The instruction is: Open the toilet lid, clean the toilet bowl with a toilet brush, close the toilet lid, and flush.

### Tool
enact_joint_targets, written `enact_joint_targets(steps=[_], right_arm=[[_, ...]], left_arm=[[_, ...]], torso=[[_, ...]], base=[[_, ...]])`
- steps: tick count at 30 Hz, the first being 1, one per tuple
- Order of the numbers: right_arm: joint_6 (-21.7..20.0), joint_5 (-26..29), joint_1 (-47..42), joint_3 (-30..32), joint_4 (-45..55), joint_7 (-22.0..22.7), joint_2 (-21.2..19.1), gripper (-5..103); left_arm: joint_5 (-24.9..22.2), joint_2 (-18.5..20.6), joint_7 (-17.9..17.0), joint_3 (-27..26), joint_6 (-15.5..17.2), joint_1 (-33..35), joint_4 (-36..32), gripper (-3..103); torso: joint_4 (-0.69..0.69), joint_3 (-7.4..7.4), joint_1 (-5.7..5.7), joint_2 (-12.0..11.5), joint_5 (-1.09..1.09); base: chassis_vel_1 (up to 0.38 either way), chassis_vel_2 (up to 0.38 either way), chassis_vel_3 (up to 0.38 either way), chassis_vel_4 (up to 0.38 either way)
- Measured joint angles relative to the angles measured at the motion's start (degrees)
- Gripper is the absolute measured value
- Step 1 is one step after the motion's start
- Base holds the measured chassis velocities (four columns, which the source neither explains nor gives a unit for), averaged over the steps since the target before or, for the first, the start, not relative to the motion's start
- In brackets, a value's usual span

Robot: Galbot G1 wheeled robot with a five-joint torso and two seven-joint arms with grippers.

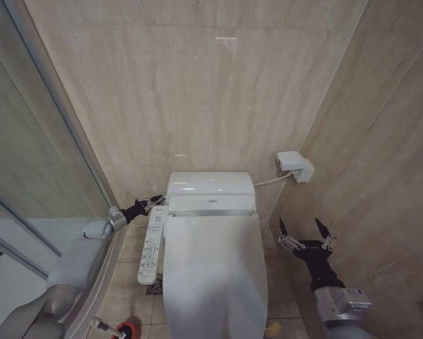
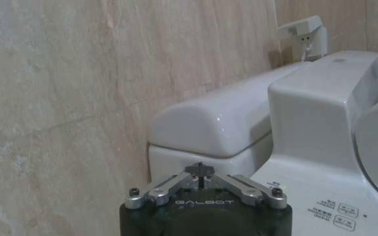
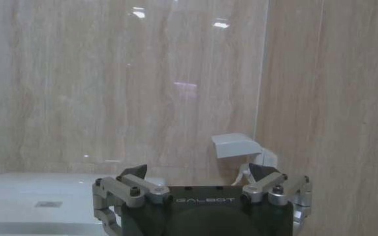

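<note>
Left gripper point(image 1: 157, 203) pinched shut and empty, beside the control panel point(image 1: 152, 245) at centre left.

The toilet lid point(image 1: 212, 272) lies closed, lower centre; right gripper point(image 1: 306, 233) waits spread wide. Probably the flush step: press a button.

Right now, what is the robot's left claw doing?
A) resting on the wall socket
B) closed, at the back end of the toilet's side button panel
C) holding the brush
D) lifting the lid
B: the left gripper, fingers together, sits at the control panel's rear end; the toilet lid lies closed.
</note>
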Motion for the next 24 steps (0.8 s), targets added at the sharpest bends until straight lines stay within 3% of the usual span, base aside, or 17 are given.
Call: enact_joint_targets(steps=[6,12,24], right_arm=[[0.00,0.00,0.00,0.00,0.00,0.00,0.00,100],[0.00,0.00,0.00,0.00,0.00,0.00,0.00,100],[0.00,0.00,0.00,0.00,0.00,0.00,0.00,100]], left_arm=[[-0.53,0.23,0.30,-0.23,0.04,0.55,-0.28,0],[-0.71,0.56,0.46,-0.66,0.12,3.05,-2.64,0],[-0.76,3.79,1.00,-0.85,0.14,5.41,-5.87,0]], torso=[[-0.03,0.00,0.00,0.00,0.00],[0.02,0.00,0.00,0.00,-0.01],[-0.09,0.02,0.00,0.00,-0.06]], base=[[0.000,0.000,0.000,0.000],[0.000,0.000,0.000,0.000],[0.000,0.000,0.000,0.000]])
